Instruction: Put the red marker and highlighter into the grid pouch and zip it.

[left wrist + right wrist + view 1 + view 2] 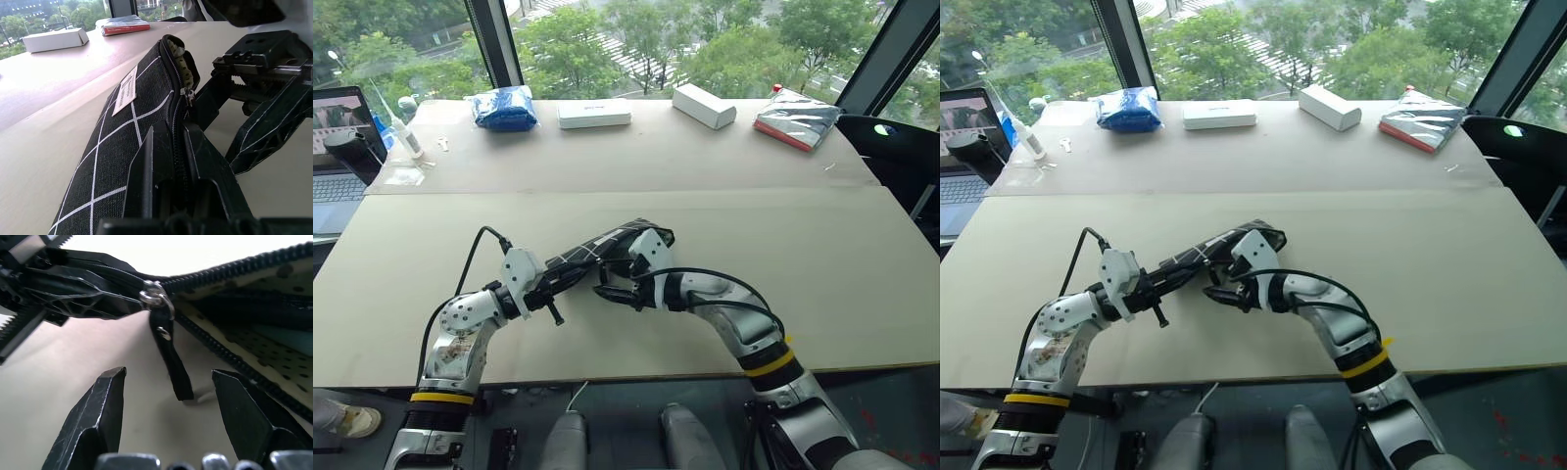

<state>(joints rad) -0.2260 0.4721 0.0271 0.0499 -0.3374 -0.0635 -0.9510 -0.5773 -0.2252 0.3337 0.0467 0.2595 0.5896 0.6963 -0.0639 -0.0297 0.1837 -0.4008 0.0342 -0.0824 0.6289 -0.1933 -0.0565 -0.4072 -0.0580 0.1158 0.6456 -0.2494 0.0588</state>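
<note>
The grid pouch (597,250), black with white lines and a small white label (125,91), is held slanting just above the table's near middle. My left gripper (171,134) is shut on the pouch's near end, pinching the closed zipper seam. The far part of the zipper gapes, showing a pale dotted lining (274,347). The black zipper pull (168,352) hangs from the slider. My right gripper (168,373) is open, one finger on each side of the pull, not touching it. The red marker and the highlighter are hidden from view.
Along the far edge of the table (862,294) lie a blue bundle (505,106), two white boxes (594,113) (704,105) and a red-edged packet (797,119). A laptop (337,147) and a white tube (406,137) stand at the far left.
</note>
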